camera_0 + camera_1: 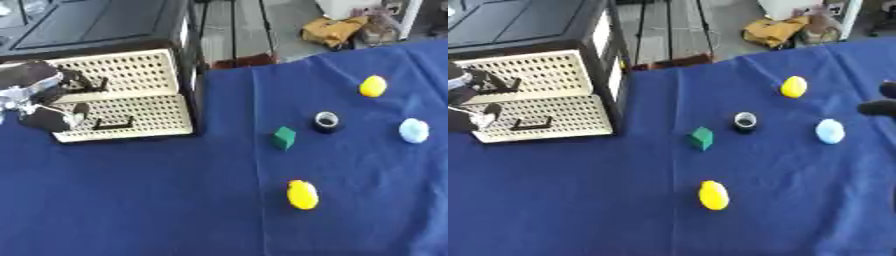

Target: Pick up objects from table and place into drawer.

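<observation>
Drawer unit [122,95]: cream, perforated fronts with dark handles, housed in a black cabinet [105,25] at the far left of the bench [157,200], which was covered in blue cloth. Two fronts were seen stacked, the lower one [131,117] judged to stand slightly forward of the upper.

Left hand [44,100]: black and silver, located directly at the drawer fronts, touching or just before them near the handles. Whether its fingers were spread or curled on a handle could not be told.

Right hand [878,102]: only dark fingertips were shown at the right edge of the right eye view, near the pale blue object; its state could not be told.

Loose objects, all lying well to the right of the drawers and apart from one another:
- green block [283,137], nearest the drawers;
- black ring [326,121], just beyond the block;
- yellow oval [302,194], nearest the viewer, long axis running roughly front to back;
- second yellow oval [373,86], farthest back;
- pale blue round object [414,130], farthest right.

Judgement: the objects were nearer the right hand, the drawer nearer the left.
</observation>
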`<state>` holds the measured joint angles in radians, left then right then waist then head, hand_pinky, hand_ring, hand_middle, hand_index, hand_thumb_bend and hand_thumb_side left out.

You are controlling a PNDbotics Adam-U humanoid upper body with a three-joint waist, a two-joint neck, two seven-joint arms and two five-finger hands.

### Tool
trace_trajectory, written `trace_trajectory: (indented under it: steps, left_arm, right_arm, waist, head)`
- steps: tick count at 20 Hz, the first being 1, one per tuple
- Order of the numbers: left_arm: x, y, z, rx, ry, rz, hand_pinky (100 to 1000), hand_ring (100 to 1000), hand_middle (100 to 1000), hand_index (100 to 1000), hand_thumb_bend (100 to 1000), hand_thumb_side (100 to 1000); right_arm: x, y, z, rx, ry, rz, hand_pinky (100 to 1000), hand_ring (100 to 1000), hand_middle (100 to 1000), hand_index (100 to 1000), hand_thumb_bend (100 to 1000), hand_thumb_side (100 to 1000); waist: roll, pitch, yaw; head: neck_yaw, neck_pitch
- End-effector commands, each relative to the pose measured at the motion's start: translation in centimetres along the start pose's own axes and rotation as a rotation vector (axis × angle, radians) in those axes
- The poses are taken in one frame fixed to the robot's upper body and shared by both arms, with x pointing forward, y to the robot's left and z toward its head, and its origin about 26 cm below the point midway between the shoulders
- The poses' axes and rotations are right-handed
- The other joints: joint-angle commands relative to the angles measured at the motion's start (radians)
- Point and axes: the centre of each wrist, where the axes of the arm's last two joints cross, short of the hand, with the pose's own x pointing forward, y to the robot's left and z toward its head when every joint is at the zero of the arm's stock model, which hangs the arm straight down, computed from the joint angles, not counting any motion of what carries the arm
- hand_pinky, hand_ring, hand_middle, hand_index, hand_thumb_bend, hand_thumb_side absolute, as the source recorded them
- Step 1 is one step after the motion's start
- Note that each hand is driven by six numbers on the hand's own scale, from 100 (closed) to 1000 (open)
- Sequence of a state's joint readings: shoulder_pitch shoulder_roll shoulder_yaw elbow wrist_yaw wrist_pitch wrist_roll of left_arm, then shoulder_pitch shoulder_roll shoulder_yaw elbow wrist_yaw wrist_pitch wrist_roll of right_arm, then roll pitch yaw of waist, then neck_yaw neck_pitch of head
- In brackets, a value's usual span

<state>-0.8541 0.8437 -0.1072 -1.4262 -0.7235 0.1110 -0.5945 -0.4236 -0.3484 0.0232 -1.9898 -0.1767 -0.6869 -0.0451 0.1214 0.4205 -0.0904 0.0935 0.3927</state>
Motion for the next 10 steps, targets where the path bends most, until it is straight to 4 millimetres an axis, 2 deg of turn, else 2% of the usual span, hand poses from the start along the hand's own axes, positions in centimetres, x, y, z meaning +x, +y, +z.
trace_trajectory:
  steps: [1, 7, 10]
  left_arm:
    - [-0.58, 0.15, 0.03, -0.029, 0.019, -0.003, 100, 100, 189, 827, 100, 247]
    - [-0.37, 0.14, 0.2, -0.054, 0.018, -0.032, 100, 100, 188, 726, 100, 244]
    - [-0.04, 0.01, 0.41, -0.057, 0.017, -0.069, 100, 100, 189, 715, 100, 244]
  right_arm:
    - [0.18, 0.0, -0.63, 0.015, -0.022, 0.004, 657, 761, 700, 801, 100, 875]
    - [0.2, -0.08, -0.58, 0.011, -0.016, 0.005, 658, 761, 700, 801, 100, 873]
    - [0.21, -0.17, -0.57, 0.006, -0.013, 0.006, 659, 761, 700, 801, 100, 874]
  waist:
    - [-0.006, -0.014, 0.003]
    - [-0.007, -0.02, 0.006]
    - [-0.008, -0.023, 0.01]
  head:
    - [0.002, -0.009]
    - [-0.001, -0.004]
    - [-0.004, -0.001]
